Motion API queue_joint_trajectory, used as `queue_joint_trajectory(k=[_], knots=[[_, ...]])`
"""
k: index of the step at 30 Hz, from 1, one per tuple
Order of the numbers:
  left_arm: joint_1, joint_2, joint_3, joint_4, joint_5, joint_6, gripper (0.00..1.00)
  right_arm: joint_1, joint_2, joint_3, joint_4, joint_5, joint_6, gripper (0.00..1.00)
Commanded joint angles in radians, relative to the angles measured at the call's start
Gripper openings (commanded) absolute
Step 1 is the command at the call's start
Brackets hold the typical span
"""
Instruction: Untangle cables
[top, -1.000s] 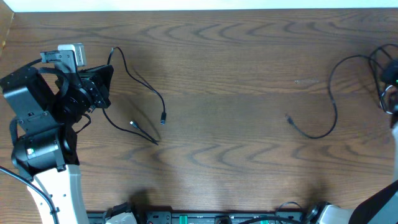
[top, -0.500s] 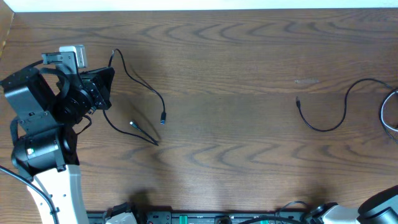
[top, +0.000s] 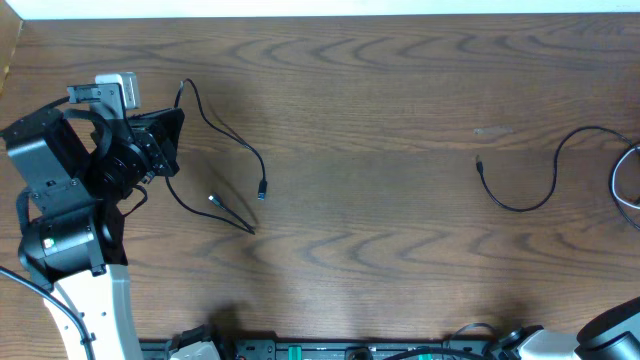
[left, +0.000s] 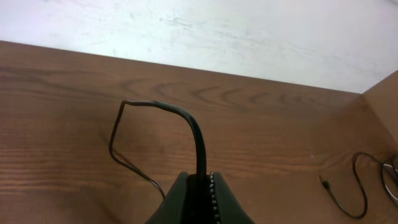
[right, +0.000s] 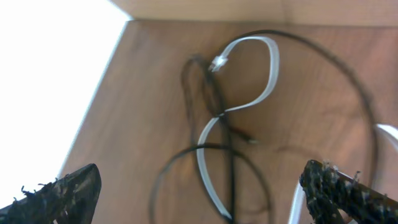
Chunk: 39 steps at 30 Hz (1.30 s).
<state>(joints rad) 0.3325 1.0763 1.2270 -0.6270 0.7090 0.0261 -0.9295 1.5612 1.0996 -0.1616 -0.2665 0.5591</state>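
**A:** What is the left gripper doing?

**B:** It is clenched on a thin black cable. The cable rises from between the fingers, arcs left and drops to the wooden table. Seen from overhead, its two small plug ends lie on the table's left side, near the gripper.

**A:** And the right gripper?

**B:** Its fingers stand wide apart, grasping nothing. Its wrist camera shows a flat white cable curled in an S, crossed by black loops. The overhead view does not show this gripper.

**A:** Anything else on that side?

**B:** A second black cable curves in from the right edge, well apart from the first.
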Motion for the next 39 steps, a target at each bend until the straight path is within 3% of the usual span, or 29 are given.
queue_joint_trajectory(k=[1,5,18,22,24,29,34,36,39], knots=[[-0.002,-0.005,0.008,-0.002,0.017,0.006,0.08,-0.003,0.006,0.022,0.062,-0.243,0.040,0.99],[-0.002,-0.005,0.008,-0.002,0.017,0.006,0.08,0.002,0.006,0.023,0.148,-0.378,0.042,0.99],[-0.002,-0.005,0.008,-0.013,0.017,0.006,0.07,-0.008,-0.007,0.023,0.149,-0.401,0.144,0.99],[-0.002,-0.005,0.008,-0.012,0.017,0.006,0.07,-0.008,-0.024,0.023,0.319,-0.626,0.174,0.99],[-0.002,-0.005,0.008,-0.012,0.017,0.006,0.07,-0.008,-0.045,0.023,0.454,-0.700,0.285,0.99],[-0.002,-0.005,0.008,-0.013,0.017,0.006,0.08,-0.008,-0.126,0.023,0.644,-0.727,0.386,0.99],[-0.002,-0.005,0.008,-0.013,0.017,0.006,0.07,0.008,-0.189,0.023,0.600,-0.742,0.378,0.99],[-0.002,-0.005,0.008,-0.013,0.017,0.006,0.07,0.044,-0.187,0.023,0.493,-0.754,0.327,0.99],[-0.002,-0.005,0.008,-0.013,0.017,0.006,0.07,0.144,-0.185,0.023,0.181,-0.700,0.094,0.99]])
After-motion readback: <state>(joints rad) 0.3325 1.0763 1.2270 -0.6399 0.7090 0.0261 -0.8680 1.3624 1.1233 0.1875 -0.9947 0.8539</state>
